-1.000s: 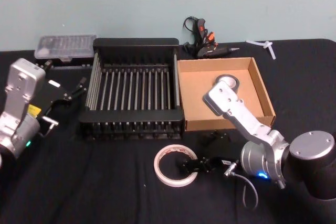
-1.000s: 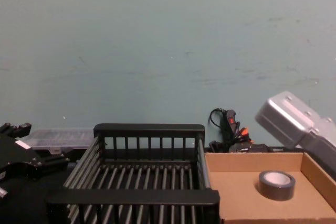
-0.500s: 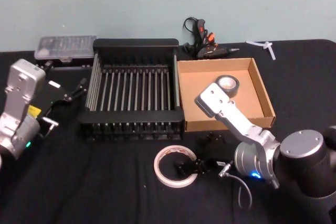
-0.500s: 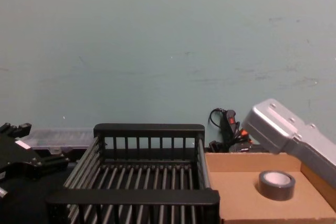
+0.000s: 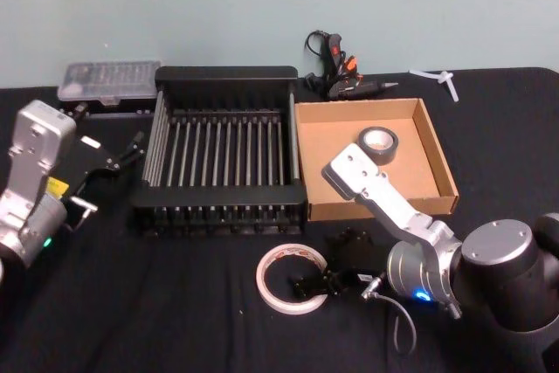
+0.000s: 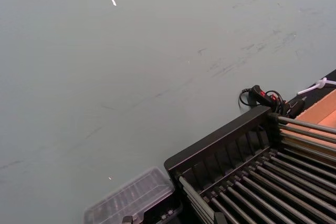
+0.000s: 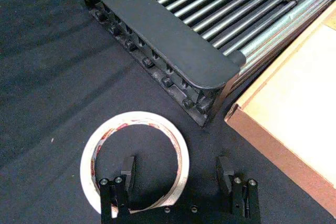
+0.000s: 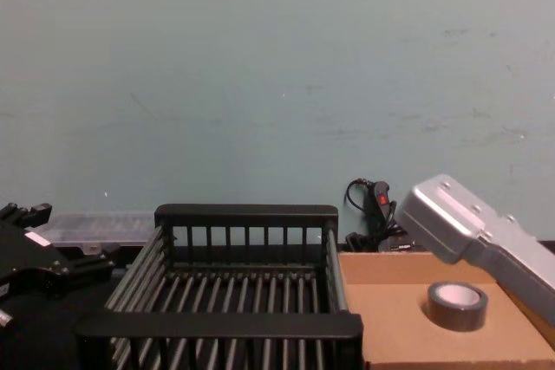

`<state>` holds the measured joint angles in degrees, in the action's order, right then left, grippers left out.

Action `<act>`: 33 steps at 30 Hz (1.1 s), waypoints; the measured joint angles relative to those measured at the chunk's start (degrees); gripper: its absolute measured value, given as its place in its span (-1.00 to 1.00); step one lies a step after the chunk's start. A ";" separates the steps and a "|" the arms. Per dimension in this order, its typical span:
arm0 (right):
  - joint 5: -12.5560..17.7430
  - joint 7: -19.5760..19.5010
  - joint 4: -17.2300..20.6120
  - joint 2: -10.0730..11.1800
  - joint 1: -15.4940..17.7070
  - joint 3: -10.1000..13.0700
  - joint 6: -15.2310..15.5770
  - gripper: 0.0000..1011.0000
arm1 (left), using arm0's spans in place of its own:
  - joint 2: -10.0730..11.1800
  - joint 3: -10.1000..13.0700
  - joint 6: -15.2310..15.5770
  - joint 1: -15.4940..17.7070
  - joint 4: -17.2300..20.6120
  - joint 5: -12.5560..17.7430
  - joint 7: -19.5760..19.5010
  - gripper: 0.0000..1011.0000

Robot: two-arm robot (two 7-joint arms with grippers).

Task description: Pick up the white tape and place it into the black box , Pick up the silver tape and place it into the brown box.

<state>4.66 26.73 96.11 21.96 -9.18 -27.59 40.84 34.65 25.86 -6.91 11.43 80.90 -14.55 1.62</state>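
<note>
At lower centre of the head view, the right tool (image 5: 316, 286) gapes wide astride the white tape (image 5: 291, 278) rim; closing off-centre could skid the thin ring away.

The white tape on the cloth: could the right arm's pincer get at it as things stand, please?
Probably yes. The right pincer hangs open right over the white tape, one finger inside the ring, one outside, with nothing between them.
</note>
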 joint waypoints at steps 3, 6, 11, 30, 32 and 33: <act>0.00 0.03 -0.07 -0.10 0.00 0.03 0.04 0.98 | 0.00 0.00 0.00 0.00 0.00 0.00 0.00 0.98; -0.07 0.05 -0.21 -0.20 -0.01 0.03 0.04 0.98 | 0.00 0.00 0.00 0.00 0.00 0.00 0.00 0.98; -0.35 0.01 -0.24 -0.31 -0.01 -0.01 0.07 0.98 | 0.00 0.00 0.00 0.00 0.00 0.00 0.00 0.98; -0.43 -0.09 -0.17 -0.28 0.02 -0.03 0.08 0.97 | 0.00 0.00 0.00 0.00 0.00 0.00 0.00 0.98; -0.42 -0.10 -0.16 -0.27 0.02 -0.03 0.08 0.88 | 0.00 0.00 0.00 0.00 0.00 0.00 0.00 0.98; -0.42 -0.11 -0.16 -0.27 0.01 -0.03 0.07 0.85 | 0.00 0.00 0.00 0.00 0.00 0.00 0.00 0.98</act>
<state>4.25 26.62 95.95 21.69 -9.17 -27.63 40.92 34.65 25.86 -6.91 11.43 80.90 -14.55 1.62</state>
